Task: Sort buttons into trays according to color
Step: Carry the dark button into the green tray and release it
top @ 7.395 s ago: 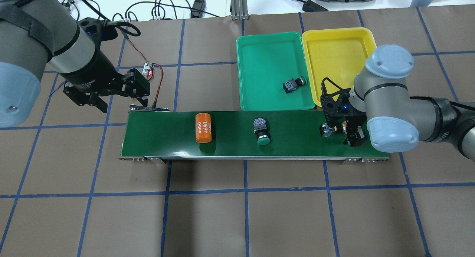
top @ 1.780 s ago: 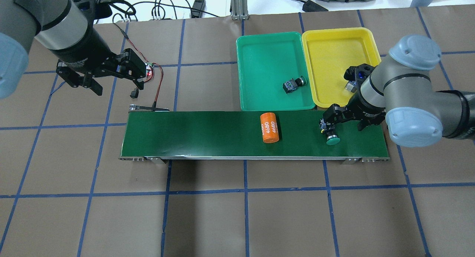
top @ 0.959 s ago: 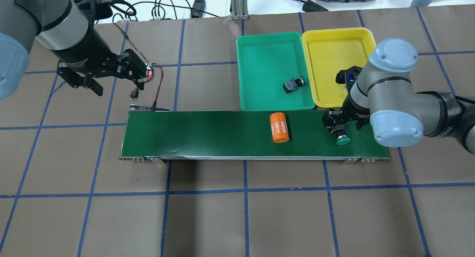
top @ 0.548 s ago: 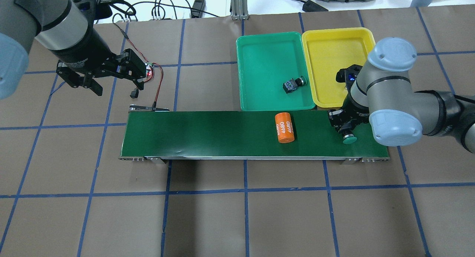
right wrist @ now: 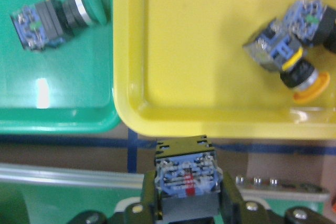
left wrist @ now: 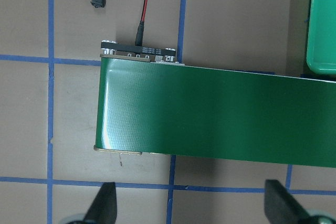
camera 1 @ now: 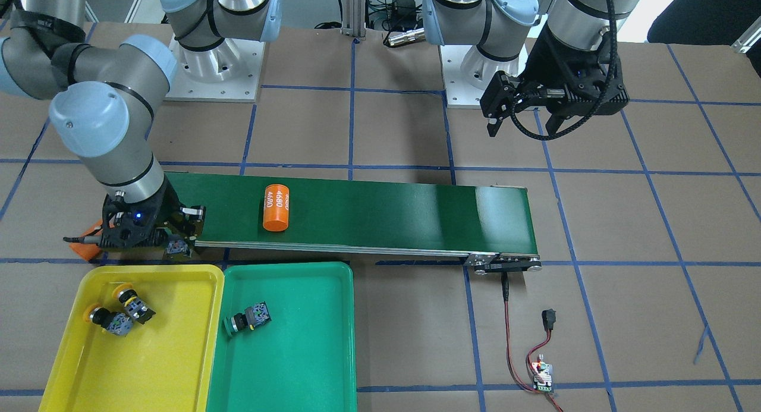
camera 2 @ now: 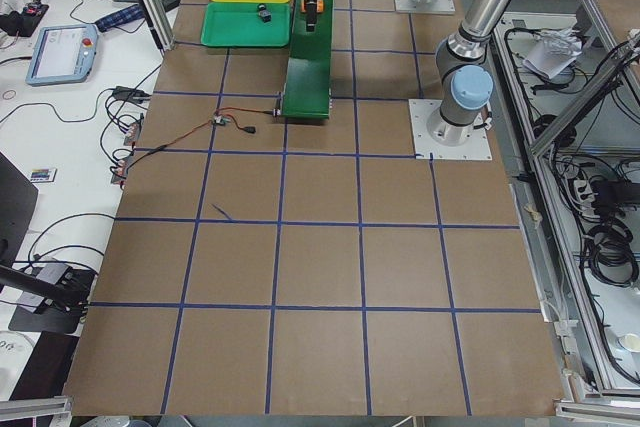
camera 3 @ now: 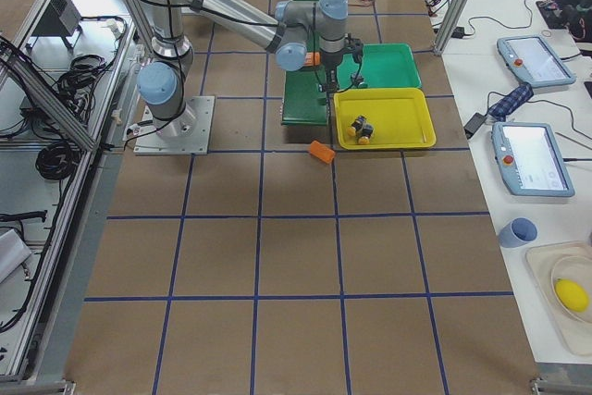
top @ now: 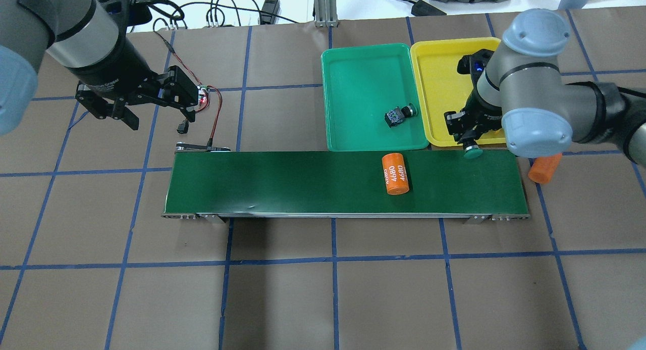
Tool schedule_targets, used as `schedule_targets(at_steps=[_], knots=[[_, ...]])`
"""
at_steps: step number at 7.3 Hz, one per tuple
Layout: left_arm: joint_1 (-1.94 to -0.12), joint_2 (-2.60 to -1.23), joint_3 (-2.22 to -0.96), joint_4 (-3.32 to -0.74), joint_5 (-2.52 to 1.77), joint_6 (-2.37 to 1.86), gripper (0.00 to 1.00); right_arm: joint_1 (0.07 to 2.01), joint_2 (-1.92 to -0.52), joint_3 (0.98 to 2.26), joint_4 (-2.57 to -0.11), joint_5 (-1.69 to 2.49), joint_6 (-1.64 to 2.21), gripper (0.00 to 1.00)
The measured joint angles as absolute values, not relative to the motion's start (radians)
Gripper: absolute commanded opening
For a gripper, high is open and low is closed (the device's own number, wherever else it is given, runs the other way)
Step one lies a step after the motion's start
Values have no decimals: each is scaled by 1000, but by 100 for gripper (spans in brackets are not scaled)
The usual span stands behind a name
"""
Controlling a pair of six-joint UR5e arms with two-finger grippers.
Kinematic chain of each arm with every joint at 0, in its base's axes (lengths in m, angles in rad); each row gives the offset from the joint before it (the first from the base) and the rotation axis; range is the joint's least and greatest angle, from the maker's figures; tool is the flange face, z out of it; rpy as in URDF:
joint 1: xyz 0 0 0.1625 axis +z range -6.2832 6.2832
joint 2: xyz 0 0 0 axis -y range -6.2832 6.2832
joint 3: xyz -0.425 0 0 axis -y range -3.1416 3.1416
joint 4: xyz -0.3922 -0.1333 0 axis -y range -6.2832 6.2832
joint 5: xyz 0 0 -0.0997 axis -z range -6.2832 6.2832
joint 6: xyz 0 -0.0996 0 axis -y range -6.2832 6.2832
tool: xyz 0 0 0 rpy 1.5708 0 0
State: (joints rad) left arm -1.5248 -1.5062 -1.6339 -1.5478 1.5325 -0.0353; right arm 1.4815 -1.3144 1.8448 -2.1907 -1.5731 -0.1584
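My right gripper [top: 469,140] is shut on a green-capped button [top: 473,151]; its grey-blue body [right wrist: 188,181] shows between the jaws, just off the yellow tray's [right wrist: 210,119] near rim, close to the corner beside the green tray [right wrist: 58,114]. Two yellow-capped buttons [camera 1: 134,305] [camera 1: 107,320] lie in the yellow tray [camera 1: 154,364]. One green-capped button [top: 401,115] lies on its side in the green tray [top: 363,77]. My left gripper [top: 159,125] hangs open and empty high above the belt's left part, its fingertips [left wrist: 105,203] wide apart.
An orange cylinder [top: 394,173] marked 4680 lies on the dark-green conveyor belt [top: 282,181]. Another orange cylinder [top: 544,168] lies on the table past the belt's right end. A red-black cable with a small board [camera 1: 542,376] runs from the belt's left end.
My right gripper has lifted the green-capped button off the belt and carried it back toward the trays' near rims. The orange cylinder has ridden further right on the belt. The left arm has held still.
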Motion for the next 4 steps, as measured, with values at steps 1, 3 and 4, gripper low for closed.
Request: schedule_targets(at_steps=[1, 3, 4], knots=[[-1525, -1505, -1634, -1548, 1532, -35, 100, 1521, -1240, 1749, -2191, -1572, -160, 8], [-1525, -1505, -1634, -1548, 1532, -35, 100, 1640, -1112, 1598, -2202, -1548, -148, 8], [-1525, -1505, -1634, -1548, 1532, -35, 100, 1691, -1061, 1551, -2230, -1520, -144, 59]])
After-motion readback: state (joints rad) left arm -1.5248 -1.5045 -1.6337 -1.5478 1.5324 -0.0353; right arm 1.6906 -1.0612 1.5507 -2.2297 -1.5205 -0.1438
